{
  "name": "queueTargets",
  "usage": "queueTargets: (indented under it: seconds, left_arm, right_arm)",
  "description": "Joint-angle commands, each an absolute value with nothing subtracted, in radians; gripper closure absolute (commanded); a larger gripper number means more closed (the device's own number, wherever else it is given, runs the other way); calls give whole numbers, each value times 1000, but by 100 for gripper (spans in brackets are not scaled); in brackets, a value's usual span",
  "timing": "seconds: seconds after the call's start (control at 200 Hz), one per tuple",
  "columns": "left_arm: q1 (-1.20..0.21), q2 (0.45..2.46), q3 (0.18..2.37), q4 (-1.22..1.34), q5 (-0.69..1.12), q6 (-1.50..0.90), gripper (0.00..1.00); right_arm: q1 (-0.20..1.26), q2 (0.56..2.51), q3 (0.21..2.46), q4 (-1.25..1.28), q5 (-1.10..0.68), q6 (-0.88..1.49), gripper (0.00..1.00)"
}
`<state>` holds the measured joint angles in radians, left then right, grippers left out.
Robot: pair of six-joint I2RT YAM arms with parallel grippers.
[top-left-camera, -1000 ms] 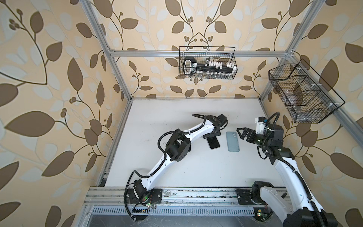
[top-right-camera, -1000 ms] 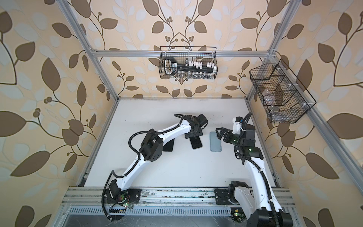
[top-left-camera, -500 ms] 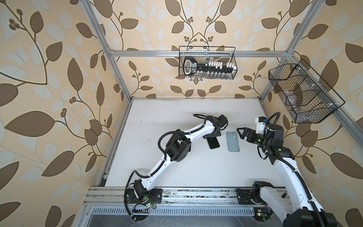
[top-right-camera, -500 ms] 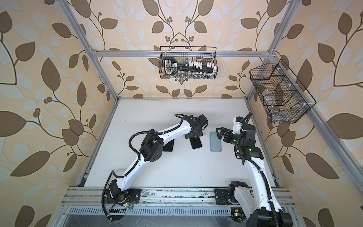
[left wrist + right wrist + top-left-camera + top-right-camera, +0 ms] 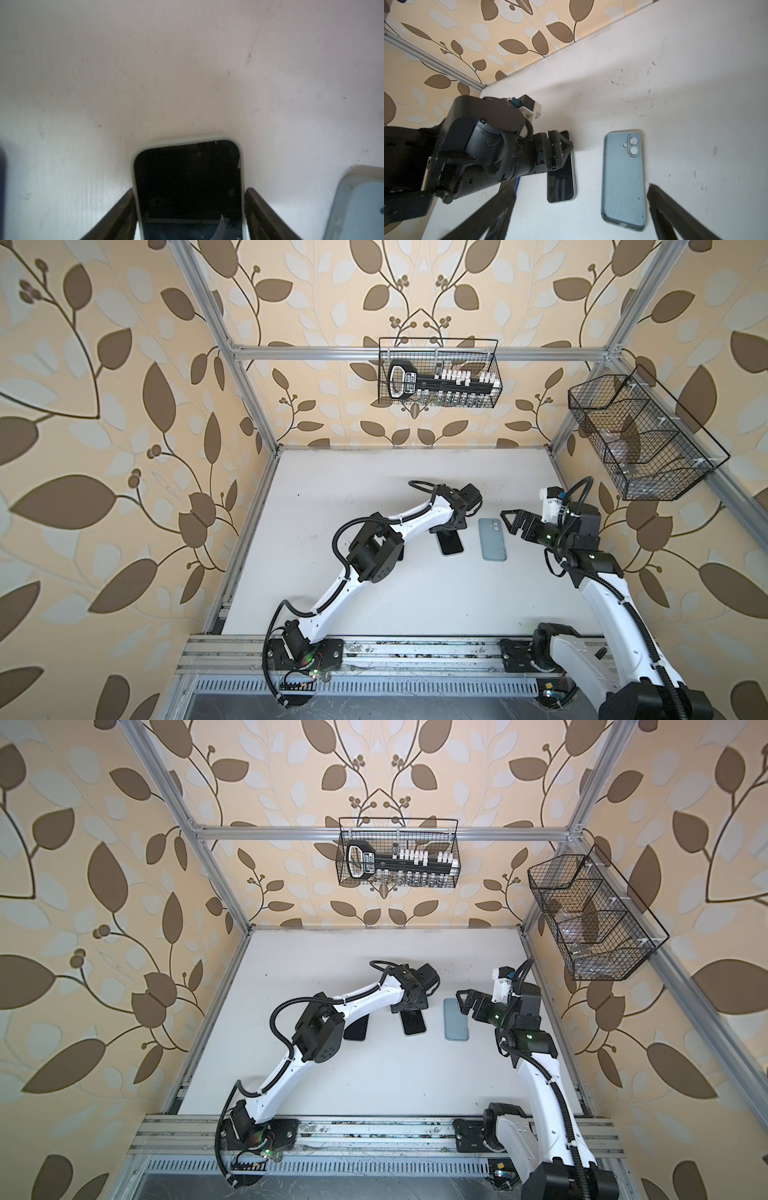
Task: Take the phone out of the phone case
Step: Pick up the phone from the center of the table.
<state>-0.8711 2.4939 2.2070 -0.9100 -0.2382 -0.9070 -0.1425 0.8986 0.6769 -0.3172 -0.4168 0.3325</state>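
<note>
The phone point(image 5: 451, 546) lies screen-up on the white table point(image 5: 374, 489), out of its case; it is black with a pale rim. My left gripper point(image 5: 451, 529) straddles its far end. In the left wrist view the fingers point(image 5: 124, 207) press against both long edges of the phone point(image 5: 187, 176). The empty pale blue phone case point(image 5: 492, 539) lies flat just right of it, inner side up, camera cut-outs at the far end. My right gripper point(image 5: 509, 522) hovers open at the case's far right corner, holding nothing. The right wrist view shows the case point(image 5: 623, 182) and the phone point(image 5: 562, 187) side by side.
A second dark flat slab point(image 5: 356, 1029) lies under the left arm's elbow. A wire basket point(image 5: 438, 373) with tools hangs on the back wall. Another wire basket point(image 5: 640, 439) hangs on the right wall. Aluminium frame posts edge the table.
</note>
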Motion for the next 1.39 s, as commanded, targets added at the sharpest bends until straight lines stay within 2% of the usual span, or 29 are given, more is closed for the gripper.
queueTargets:
  seconds: [0.0, 0.1, 0.21, 0.465, 0.51, 0.645, 0.79, 0.9, 1.385]
  left_arm:
    - [-884, 2429, 2150, -1025, -224, -859, 50]
    - [-883, 2373, 2113, -1002, -224, -859, 50]
    - [-882, 2337, 2102, -994, -220, -859, 57]
    - [-882, 2303, 2094, -983, -215, -850, 61]
    - [-882, 2303, 2092, -980, -212, -846, 56]
    - [-882, 2316, 2096, -990, -192, -841, 25]
    - [-881, 2314, 2090, -1015, -197, -847, 11]
    - [-882, 2332, 2108, -1033, -175, -857, 8]
    - [-891, 2411, 2183, -1009, -133, -869, 6]
  right_arm:
    - [-142, 892, 659, -305, -439, 339, 0]
    - [-134, 887, 655, -302, -439, 347, 0]
    - [-118, 882, 653, -300, -433, 356, 0]
    - [-81, 894, 631, -294, -425, 362, 0]
    - [-82, 893, 627, -293, -421, 360, 0]
    - [-81, 894, 624, -296, -419, 357, 0]
    - [-82, 894, 626, -296, -414, 354, 0]
    - [-81, 903, 624, -294, -413, 354, 0]
    - [-88, 913, 627, -297, -409, 337, 0]
